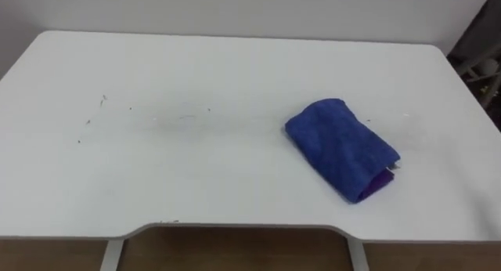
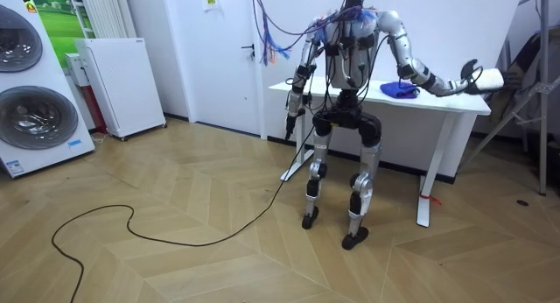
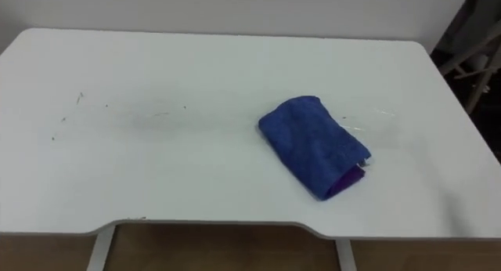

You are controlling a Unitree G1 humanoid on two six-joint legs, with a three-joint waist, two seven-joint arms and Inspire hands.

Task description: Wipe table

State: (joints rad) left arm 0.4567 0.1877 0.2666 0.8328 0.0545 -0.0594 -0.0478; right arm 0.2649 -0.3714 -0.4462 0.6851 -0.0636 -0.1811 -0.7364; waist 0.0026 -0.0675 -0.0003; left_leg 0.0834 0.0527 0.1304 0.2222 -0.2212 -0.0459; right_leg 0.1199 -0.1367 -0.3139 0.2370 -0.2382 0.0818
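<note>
A folded blue cloth (image 1: 342, 148) lies on the white table (image 1: 196, 177), right of the middle, with a purple edge showing at its near right corner. No hand touches it. Small dark specks (image 1: 102, 102) and faint smears dot the table's left half. In the room view I stand at the table's near edge, facing it, and the cloth (image 2: 401, 90) sits on the top in front of me. My right hand (image 2: 471, 75) is stretched out past the table's right end, holding a white object. My left hand (image 2: 292, 104) hangs by the table's left corner.
A curved cut-out (image 1: 243, 228) marks the table's near edge. A dark stand (image 1: 479, 63) rises beyond the far right corner. In the room view a washing machine (image 2: 31, 84) and a white cabinet (image 2: 118, 84) stand at the left wall.
</note>
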